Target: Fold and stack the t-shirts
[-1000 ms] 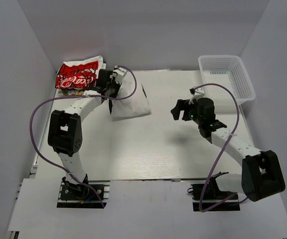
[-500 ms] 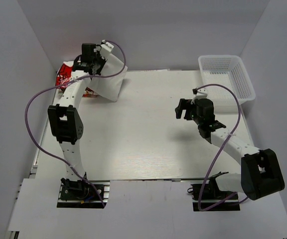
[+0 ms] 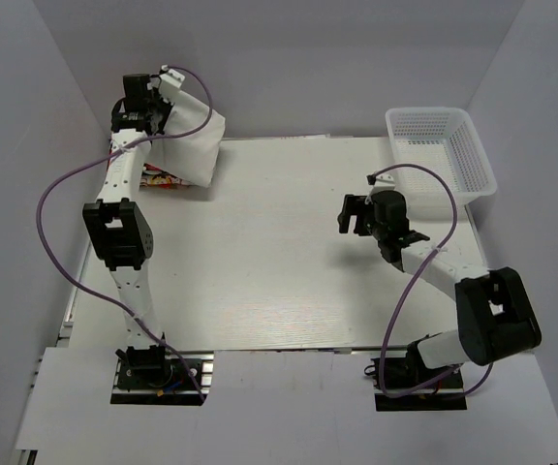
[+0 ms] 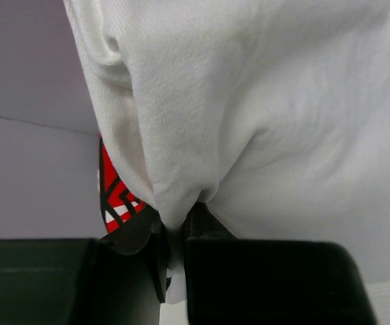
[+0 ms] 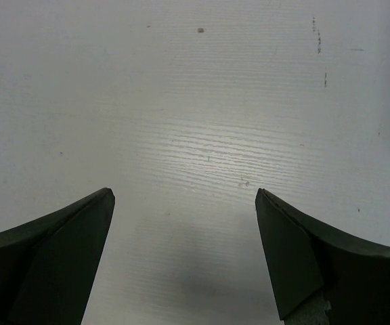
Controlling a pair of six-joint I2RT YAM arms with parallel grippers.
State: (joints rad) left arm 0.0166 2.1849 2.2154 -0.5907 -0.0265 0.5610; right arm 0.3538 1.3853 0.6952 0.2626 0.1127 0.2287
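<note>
The left gripper (image 3: 155,105) has swung up and back into the far left corner, close to the wall (image 3: 56,97). A second ago it sat lower, just beside the stack (image 3: 159,178), with the tee (image 3: 190,145) trailing out over the table (image 3: 279,262). Half a second ago it was already partway to the corner. Now the tee hangs from it in a bunched white drape directly over the stack. Only a sliver of the top shirt's red print shows beneath the cloth, where earlier that print lay in plain sight. From the left wrist view, the gripper (image 4: 175,254) is pinched tight on a fold of the tee (image 4: 263,101), with cloth squeezed between the two dark fingers (image 4: 263,281). A strip of the red print (image 4: 112,198) shows behind it on the left. The drape's lower edge comes down to about the level of the stack; I cannot tell whether it touches. The right gripper (image 3: 351,215) has hardly moved. It hovers over bare table on the right, near the basket (image 3: 473,165), though its arm is tucked in a little closer than before. From its wrist view its fingers (image 5: 53,250) stand wide apart with nothing between them.
</note>
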